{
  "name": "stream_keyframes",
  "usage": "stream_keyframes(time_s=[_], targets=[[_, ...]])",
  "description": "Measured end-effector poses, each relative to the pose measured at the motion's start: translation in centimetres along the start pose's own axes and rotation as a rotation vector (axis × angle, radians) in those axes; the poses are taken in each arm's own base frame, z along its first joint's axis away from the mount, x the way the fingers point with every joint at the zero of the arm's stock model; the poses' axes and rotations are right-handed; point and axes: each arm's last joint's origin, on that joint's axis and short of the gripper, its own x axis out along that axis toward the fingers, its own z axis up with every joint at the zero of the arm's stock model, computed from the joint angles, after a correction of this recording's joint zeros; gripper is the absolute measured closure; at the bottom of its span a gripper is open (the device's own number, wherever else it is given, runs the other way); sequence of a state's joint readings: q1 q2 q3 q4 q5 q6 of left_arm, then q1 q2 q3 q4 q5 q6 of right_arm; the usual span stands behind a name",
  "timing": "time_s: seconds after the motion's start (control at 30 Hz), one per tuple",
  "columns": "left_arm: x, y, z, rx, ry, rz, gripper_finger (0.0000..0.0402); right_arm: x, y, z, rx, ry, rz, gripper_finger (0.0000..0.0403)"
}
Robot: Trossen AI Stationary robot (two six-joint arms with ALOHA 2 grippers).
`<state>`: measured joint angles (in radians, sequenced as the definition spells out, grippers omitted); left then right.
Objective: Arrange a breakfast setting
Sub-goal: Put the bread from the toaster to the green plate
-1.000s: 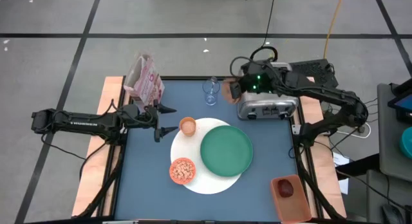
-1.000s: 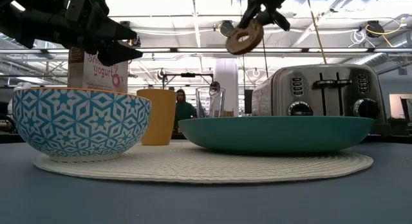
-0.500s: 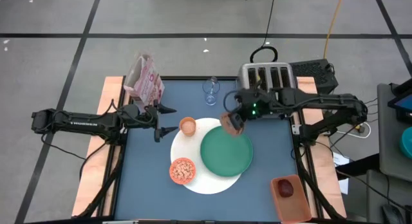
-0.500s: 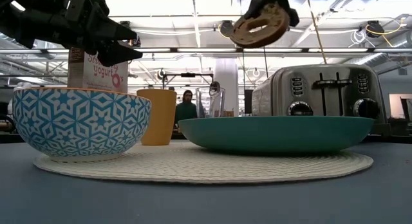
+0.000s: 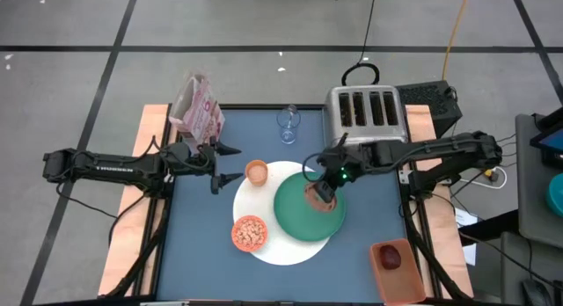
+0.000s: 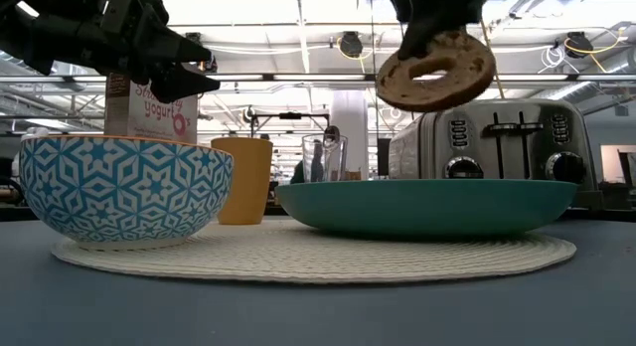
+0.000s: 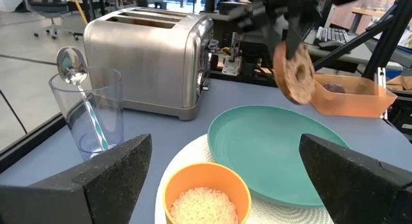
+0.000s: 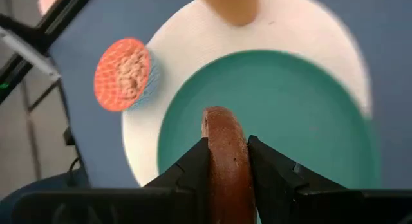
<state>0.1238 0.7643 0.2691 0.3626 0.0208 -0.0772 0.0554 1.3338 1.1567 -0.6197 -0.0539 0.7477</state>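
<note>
The right gripper (image 8: 226,161) clamps the brown bagel (image 6: 434,70) on edge, hole sideways, above the green plate (image 5: 295,214); the left gripper (image 5: 224,163) gapes idle at the table's left edge.

Grey floor (image 5: 220,25), black tape lines

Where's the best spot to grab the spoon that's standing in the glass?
Grip the spoon by its round bowl end, coming straight down from above. It stands bowl-up in the clear glass, leaning on the rim, so only that top part sticks out; the glass walls block any sideways approach to the handle. The toaster stands close on one side.
</note>
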Motion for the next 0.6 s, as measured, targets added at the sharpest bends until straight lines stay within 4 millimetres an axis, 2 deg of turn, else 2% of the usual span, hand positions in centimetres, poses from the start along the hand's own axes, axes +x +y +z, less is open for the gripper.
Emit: stream_keyframes(time_s=[0.33, 0.6], targets=[[0.0, 0.0, 0.0, 0.000, 0.000, 0.000, 0.0004, 3.8, -2.3, -3.0, -0.007, 0.064, 0.101, 0.0314], [0.0, 0.0, 0.0, 0.001, 0.000, 0.000, 0.0004, 5.0, -3.9, -4.7, 0.002, 0.133, 0.069, 0.0314]])
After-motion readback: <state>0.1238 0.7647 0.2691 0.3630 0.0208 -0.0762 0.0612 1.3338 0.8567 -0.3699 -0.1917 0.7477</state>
